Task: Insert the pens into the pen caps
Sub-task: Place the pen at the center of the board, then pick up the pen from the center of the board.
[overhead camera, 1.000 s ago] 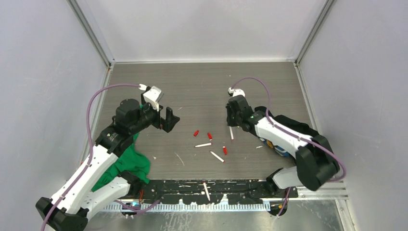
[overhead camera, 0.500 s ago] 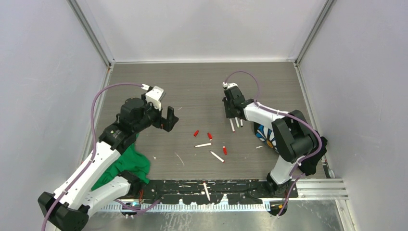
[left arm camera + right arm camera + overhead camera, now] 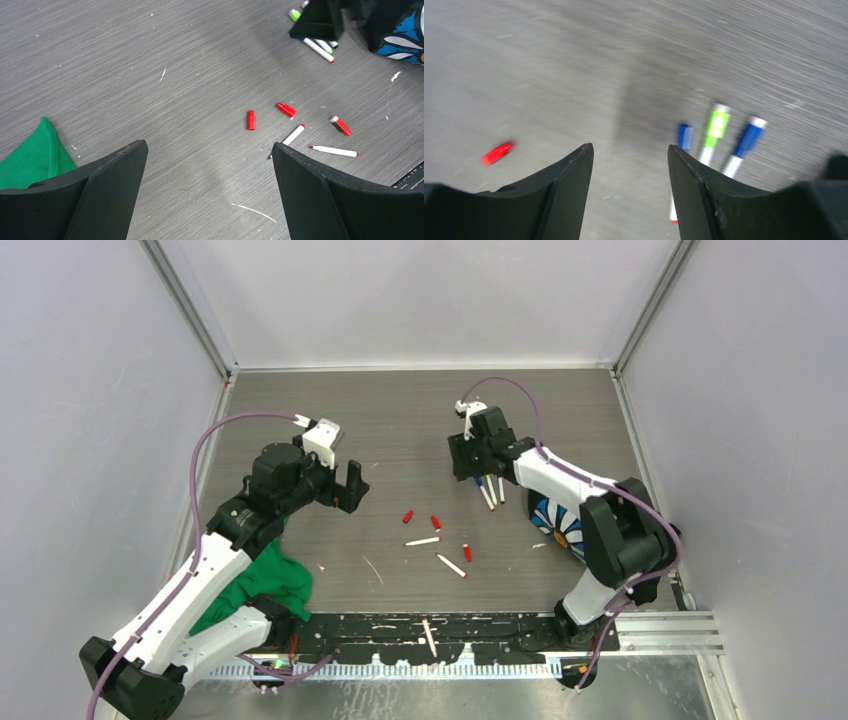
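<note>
Left gripper (image 3: 207,150) wide open, empty, left of small red plastic caps (image 3: 251,120); right gripper (image 3: 630,150) part-open, empty, beside blue- and lime-capped slim white pens (image 3: 715,129).

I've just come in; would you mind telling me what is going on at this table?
The job here is fitting pens into caps. The right gripper is open and empty, right by three capped pens, two blue and one green, lying side by side on the table. The left gripper hangs wide open, holding nothing, to the left of the loose red caps and two uncapped white pens further along the table.
</note>
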Controlling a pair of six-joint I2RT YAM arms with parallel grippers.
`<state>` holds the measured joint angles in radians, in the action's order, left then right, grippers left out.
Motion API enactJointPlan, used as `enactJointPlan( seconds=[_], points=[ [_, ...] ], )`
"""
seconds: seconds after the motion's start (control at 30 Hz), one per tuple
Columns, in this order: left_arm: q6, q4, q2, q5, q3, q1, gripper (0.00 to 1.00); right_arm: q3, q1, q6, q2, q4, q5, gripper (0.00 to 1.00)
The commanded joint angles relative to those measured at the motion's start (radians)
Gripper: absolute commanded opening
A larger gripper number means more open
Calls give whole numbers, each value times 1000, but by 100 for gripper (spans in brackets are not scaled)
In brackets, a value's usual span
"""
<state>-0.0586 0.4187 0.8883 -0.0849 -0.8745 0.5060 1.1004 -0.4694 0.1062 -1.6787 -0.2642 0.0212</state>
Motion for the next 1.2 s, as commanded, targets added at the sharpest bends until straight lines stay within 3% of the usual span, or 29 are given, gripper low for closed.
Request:
enactJointPlan(
  seconds=[0.0,0.13,0.43,1.03,1.17],
  points=[
    [-7,-10,4,49,-53,-3,98,-14,-141,-82,163,-43,-239,61],
    [-36,-11,-36,126,-48,-24,98,-68,-298,-95,184,-82,-184,57],
    [-21,-71,-193,366,19,-32,98,-125,-407,-144,109,-31,-130,56],
    [-17,-87,-211,335,30,-30,98,-4,-557,-274,-107,-62,45,55],
    [-17,-87,-214,332,31,-30,98,10,-555,-273,-136,-66,37,44]
  ],
)
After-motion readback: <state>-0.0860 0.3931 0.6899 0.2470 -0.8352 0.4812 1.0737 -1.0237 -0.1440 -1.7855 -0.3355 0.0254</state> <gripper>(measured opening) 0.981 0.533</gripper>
